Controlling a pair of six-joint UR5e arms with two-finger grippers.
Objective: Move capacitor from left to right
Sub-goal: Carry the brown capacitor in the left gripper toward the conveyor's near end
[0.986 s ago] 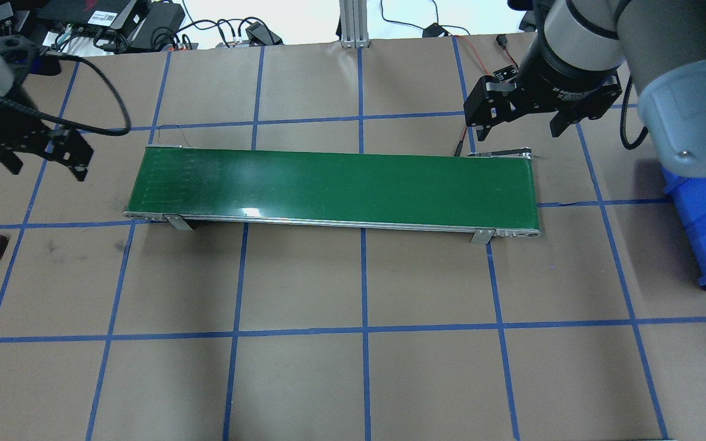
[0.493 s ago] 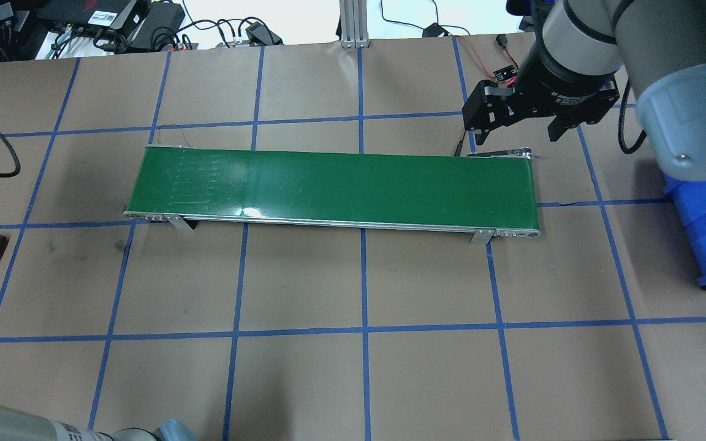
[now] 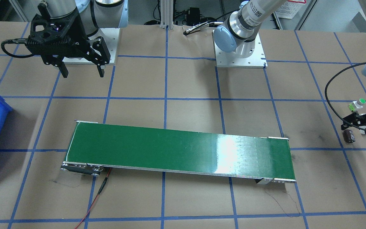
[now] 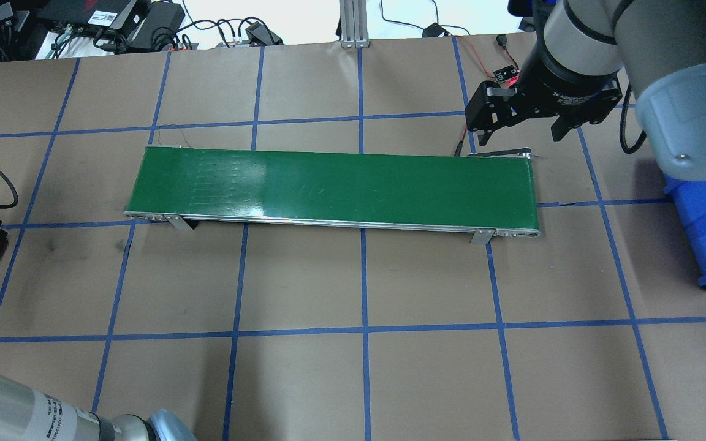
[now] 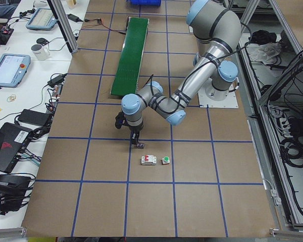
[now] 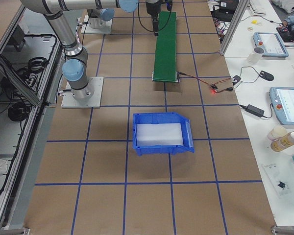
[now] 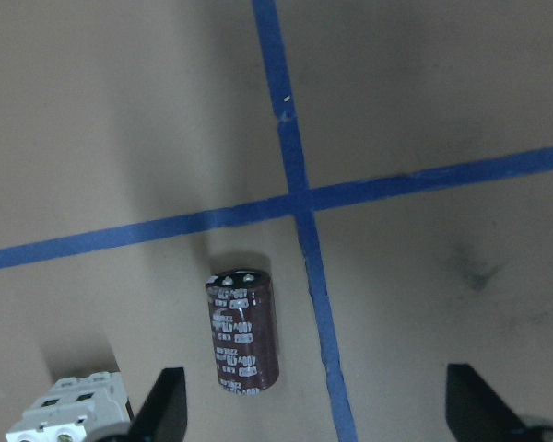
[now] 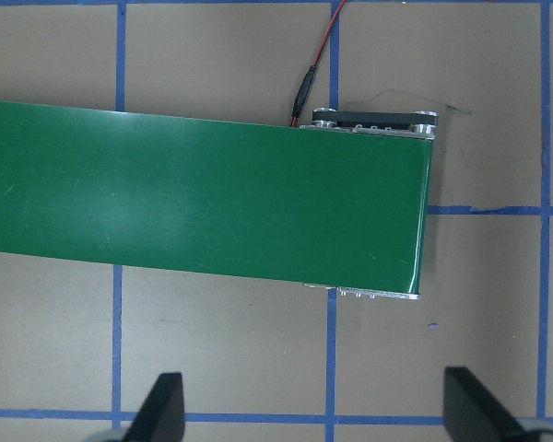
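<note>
While the left claw (image 7: 313,387) hangs wide open and empty, the capacitor (image 7: 242,330) lies on its side, long axis across the finger line, studded end pointing away.

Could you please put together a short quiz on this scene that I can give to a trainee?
1. True or false: the left hand grips the capacitor.
2. The right hand is: A) shut on the capacitor, B) open and empty, C) shut and empty.
3. Which white part lies nearest the capacitor?
Key: 1 false, the left hand hovers open over it, not touching; 2 B; 3 the breaker.
</note>
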